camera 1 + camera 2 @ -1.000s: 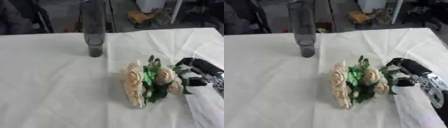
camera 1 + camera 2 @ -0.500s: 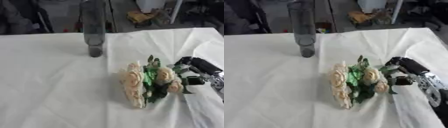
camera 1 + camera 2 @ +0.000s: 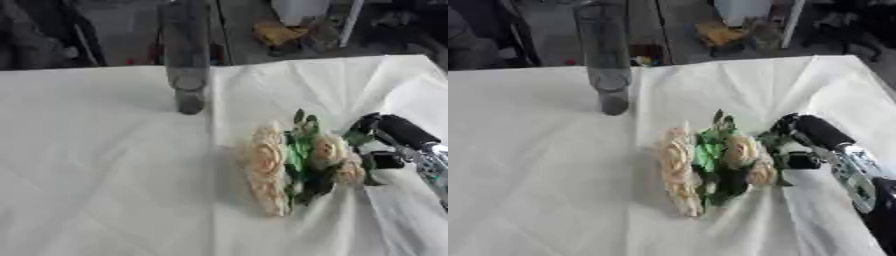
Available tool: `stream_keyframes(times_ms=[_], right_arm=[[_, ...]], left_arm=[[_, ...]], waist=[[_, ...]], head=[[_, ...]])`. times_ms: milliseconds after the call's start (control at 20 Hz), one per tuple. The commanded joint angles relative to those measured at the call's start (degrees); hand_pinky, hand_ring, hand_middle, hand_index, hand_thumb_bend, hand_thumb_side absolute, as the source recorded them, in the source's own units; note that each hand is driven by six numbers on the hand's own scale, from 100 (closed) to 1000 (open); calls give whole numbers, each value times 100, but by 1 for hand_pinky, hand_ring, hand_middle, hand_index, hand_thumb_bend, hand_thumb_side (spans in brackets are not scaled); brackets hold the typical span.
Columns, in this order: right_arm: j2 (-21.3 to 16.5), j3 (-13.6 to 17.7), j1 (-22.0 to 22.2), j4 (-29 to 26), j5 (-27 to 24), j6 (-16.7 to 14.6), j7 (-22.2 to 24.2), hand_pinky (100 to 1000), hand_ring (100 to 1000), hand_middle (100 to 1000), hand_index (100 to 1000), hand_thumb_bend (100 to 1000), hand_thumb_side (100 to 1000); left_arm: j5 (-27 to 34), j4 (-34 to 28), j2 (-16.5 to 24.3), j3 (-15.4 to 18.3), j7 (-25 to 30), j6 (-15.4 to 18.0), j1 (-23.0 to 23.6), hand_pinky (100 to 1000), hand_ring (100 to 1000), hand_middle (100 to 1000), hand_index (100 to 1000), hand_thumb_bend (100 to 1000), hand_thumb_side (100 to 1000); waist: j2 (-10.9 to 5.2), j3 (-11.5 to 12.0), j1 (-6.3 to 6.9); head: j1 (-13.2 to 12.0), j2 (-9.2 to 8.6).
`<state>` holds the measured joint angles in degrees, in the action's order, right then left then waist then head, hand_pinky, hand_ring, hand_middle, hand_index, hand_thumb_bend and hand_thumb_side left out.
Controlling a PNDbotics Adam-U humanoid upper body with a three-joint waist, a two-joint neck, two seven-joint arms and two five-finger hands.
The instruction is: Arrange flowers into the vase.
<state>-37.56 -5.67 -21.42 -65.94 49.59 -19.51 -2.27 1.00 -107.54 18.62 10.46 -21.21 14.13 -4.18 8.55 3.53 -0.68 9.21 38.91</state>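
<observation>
In the left eye view, wide bare cloth lies to the left of and in front of the one bunch of flowers (image 3: 297,165) on the white table (image 3: 96,180). One tall dark vase (image 3: 185,60) stands upright near the far edge, its top cut off. The right hand (image 3: 389,137) touches the bunch's right side.

In the right eye view, the hand's fingers (image 3: 802,160) curl around the stem end, though the stems are hidden. Individual blooms blur together.
</observation>
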Motion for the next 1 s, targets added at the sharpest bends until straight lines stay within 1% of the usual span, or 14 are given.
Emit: stream_keyframes(times_ms=[50, 350, 400, 450, 500, 550, 650, 750, 850, 950, 1000], right_arm=[[-96, 2, -77, -31, -6, 16, -91, 510, 565, 507, 663, 313, 244], [-95, -1, -77, -26, -3, 16, -106, 510, 565, 507, 663, 313, 244], [-91, 3, -78, -30, -6, 18, -109, 139, 276, 207, 371, 196, 281], [-54, 77, -71, -84, -51, 64, -154, 139, 274, 205, 369, 192, 289], [-29, 202, -33, -146, -130, 143, -234, 138, 272, 200, 365, 175, 312], [-16, 281, 8, -189, -224, 236, -327, 139, 272, 199, 364, 169, 317], [11, 302, 60, -207, -416, 407, -519, 172, 298, 205, 363, 128, 335], [39, 232, 86, -164, -629, 485, -732, 219, 334, 223, 369, 113, 344], [39, 110, 96, -138, -841, 463, -873, 232, 343, 229, 371, 106, 348], [20, 31, 98, -143, -1047, 437, -892, 232, 343, 229, 371, 106, 348], [20, -11, 97, -169, -1129, 417, -870, 214, 327, 216, 359, 100, 361]], left_arm=[[21, -62, 70, 5, 17, 8, -59, 683, 644, 619, 814, 365, 153], [21, -62, 70, 5, 17, 8, -59, 683, 644, 619, 814, 365, 153], [22, -62, 69, 6, 17, 7, -58, 683, 643, 619, 815, 363, 153], [21, -59, 64, 15, 13, 6, -47, 682, 643, 619, 815, 363, 153], [21, -59, 61, 18, 12, 6, -45, 682, 643, 619, 815, 363, 153], [24, -58, 60, 16, 14, 6, -47, 682, 643, 619, 815, 363, 153], [28, -59, 60, 14, 19, 7, -52, 683, 643, 619, 815, 362, 153], [31, -60, 60, 13, 24, 8, -58, 683, 643, 619, 815, 362, 153], [32, -62, 60, 9, 29, 9, -63, 683, 644, 619, 815, 362, 153], [33, -63, 60, 8, 32, 10, -65, 683, 644, 619, 815, 362, 153], [34, -63, 60, 7, 34, 10, -66, 683, 644, 620, 815, 360, 152]], waist=[[-48, 3, 15], [-47, 3, 15], [-49, -2, 18], [-53, -46, 35], [-52, -59, 42], [-50, -57, 45], [-49, -52, 48], [-48, -46, 49], [-47, -40, 47], [-46, -37, 46], [-46, -32, 44]], head=[[15, -8], [15, -8], [12, -7], [-10, -5], [-10, -8], [-2, -11], [6, -13], [13, -18], [22, -19], [25, -18], [29, -17]])
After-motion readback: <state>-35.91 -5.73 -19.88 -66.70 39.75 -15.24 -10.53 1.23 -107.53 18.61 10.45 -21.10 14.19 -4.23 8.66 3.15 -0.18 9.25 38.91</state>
